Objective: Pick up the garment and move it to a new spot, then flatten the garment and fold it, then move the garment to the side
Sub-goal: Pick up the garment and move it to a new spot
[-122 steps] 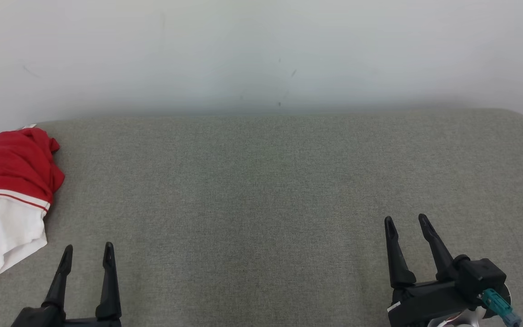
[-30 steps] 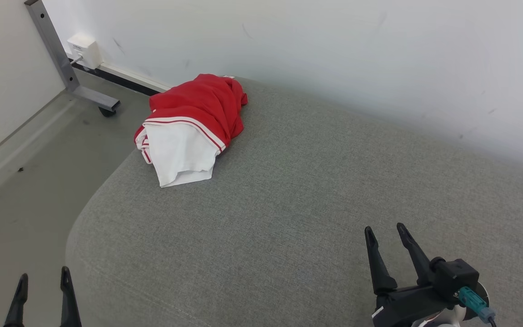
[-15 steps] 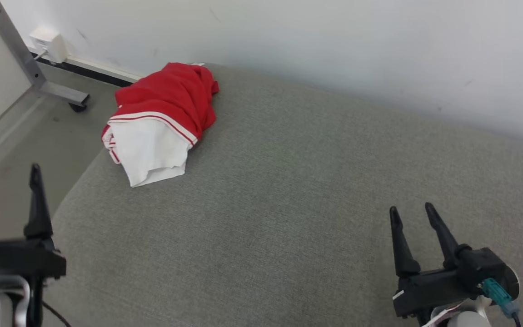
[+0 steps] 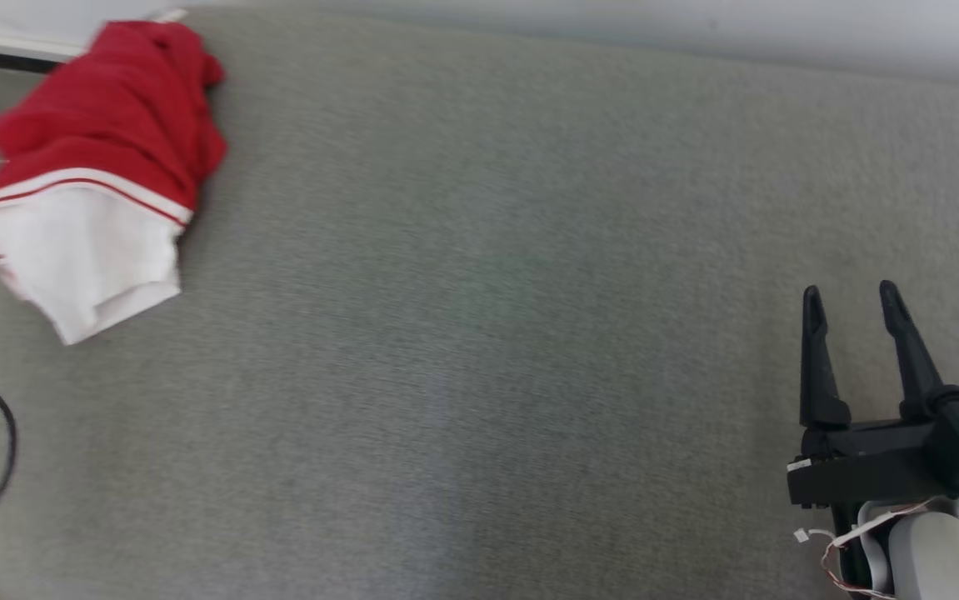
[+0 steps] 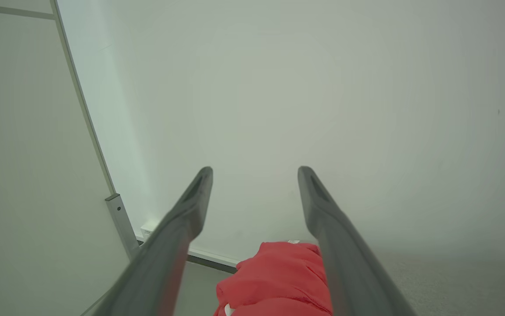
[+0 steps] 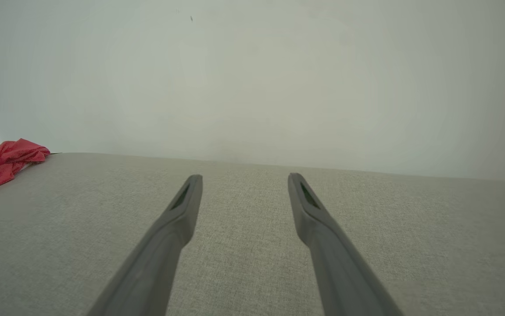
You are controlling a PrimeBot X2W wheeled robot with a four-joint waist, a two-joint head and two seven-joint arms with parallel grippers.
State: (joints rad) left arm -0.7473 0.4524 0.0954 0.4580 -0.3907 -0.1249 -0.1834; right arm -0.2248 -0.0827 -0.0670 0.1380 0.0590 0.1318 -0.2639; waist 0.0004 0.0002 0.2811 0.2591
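I see the garment (image 4: 96,167) bunched at the far left corner of the grey pad (image 4: 479,333), by the white wall (image 5: 278,87). My left claw (image 5: 255,169) and right claw (image 4: 850,288) are spread, holding nothing.

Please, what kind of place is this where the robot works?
Probably a plain indoor test room: a grey padded fabric surface stands against a bare white wall, a metal frame post rises beside it, and a red and white garment lies near its edge.
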